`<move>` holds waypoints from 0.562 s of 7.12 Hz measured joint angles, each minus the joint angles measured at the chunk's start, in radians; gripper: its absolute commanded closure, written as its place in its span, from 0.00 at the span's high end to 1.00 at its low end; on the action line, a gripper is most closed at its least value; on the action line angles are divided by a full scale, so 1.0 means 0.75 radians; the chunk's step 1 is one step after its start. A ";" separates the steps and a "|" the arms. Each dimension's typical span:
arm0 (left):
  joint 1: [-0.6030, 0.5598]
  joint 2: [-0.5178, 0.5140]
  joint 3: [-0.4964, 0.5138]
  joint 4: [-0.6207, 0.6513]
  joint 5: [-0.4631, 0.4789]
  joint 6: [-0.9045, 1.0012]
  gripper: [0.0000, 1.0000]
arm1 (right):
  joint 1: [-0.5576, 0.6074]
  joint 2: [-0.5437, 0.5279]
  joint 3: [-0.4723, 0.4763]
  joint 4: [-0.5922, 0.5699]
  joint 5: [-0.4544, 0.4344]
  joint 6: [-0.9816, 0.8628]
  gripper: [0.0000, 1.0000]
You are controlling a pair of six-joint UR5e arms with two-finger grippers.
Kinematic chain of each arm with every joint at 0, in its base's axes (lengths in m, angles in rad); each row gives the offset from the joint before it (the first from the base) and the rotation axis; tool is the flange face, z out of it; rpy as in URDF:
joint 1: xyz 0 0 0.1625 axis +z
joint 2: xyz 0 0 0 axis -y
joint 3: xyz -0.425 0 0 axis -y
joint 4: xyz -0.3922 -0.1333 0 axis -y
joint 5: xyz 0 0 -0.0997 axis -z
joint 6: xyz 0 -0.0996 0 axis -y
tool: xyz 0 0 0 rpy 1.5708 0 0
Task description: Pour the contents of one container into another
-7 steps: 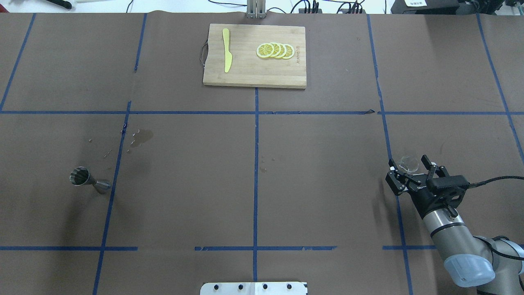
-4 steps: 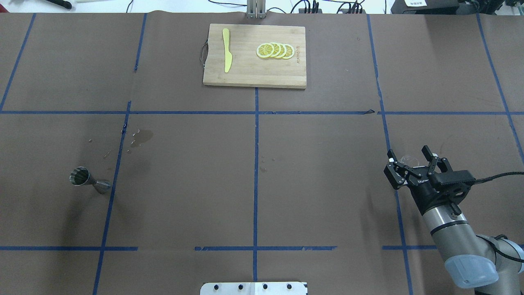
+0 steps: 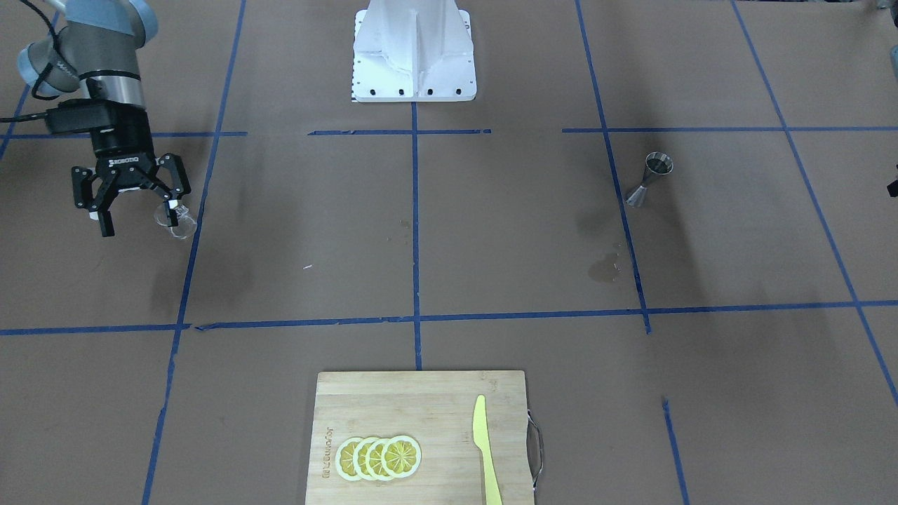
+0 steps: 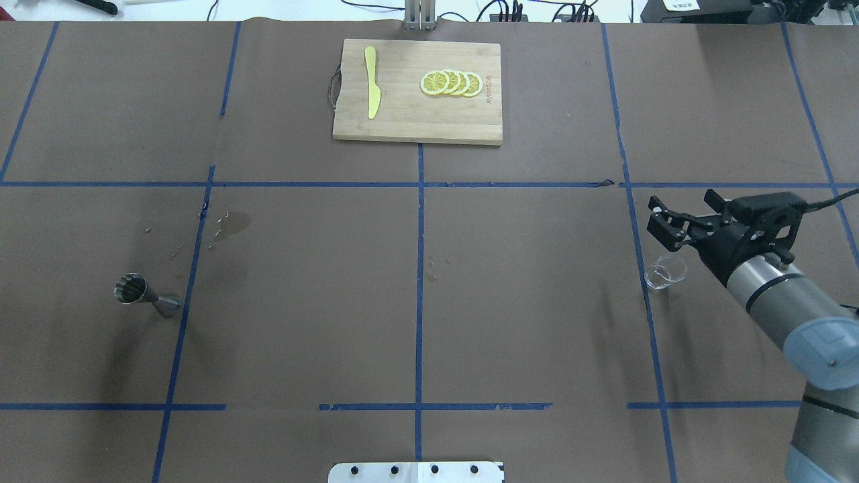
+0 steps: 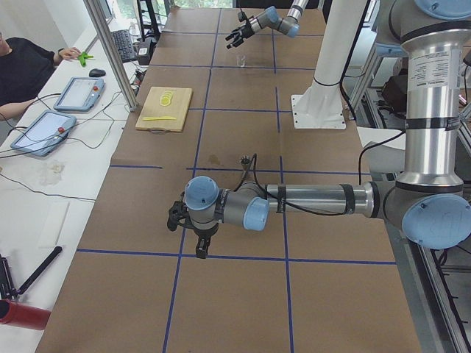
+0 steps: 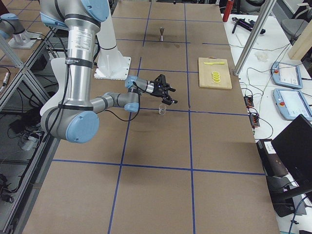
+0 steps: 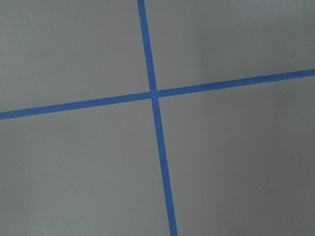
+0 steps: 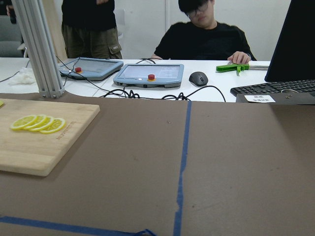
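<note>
The small clear cup stands upright on the brown table at the right, also seen in the front view and the right side view. My right gripper hangs open above and just beyond it, holding nothing. The steel hourglass jigger stands far off at the left. My left gripper shows properly only in the left side view, pointing down over the table near the jigger's end. It is open.
A wooden cutting board at the far middle carries a yellow knife and lemon slices. A wet stain marks the paper beyond the jigger. A person sits behind the far table edge.
My right gripper stood open around the cup near the table and has risen and tilted away. The cup stays standing free on the table. The jigger has not moved.
</note>
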 measured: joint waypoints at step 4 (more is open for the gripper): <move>-0.002 0.016 -0.019 0.000 -0.001 -0.001 1.00 | 0.838 0.018 -0.004 -0.444 1.128 -0.599 1.00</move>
